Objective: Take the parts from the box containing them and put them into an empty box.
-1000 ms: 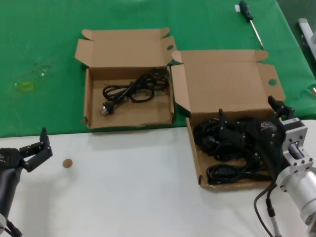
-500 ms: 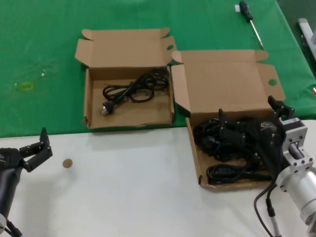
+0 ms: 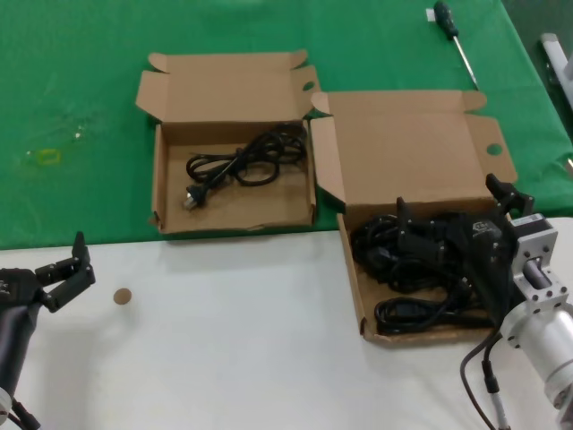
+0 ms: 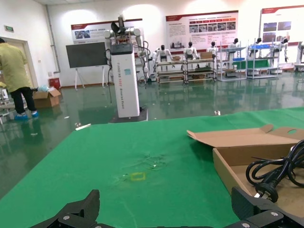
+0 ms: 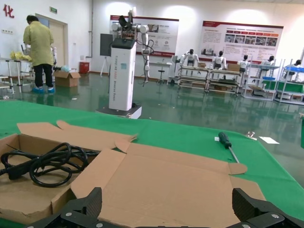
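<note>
Above the wide box (image 3: pixel 407 152), the right gripper (image 3: pixel 452 224) hovers with jaws spread over the pile of cords (image 3: pixel 403 269), pointing forward, not placed to close on one; nothing is grasped yet. One cord (image 3: pixel 242 161) already lies in the small box (image 3: pixel 166 193) just beside, lids folded back for access. Well apart over the worktop (image 3: pixel 233 340), the left gripper (image 3: pixel 61 269) hangs released, idle.
</note>
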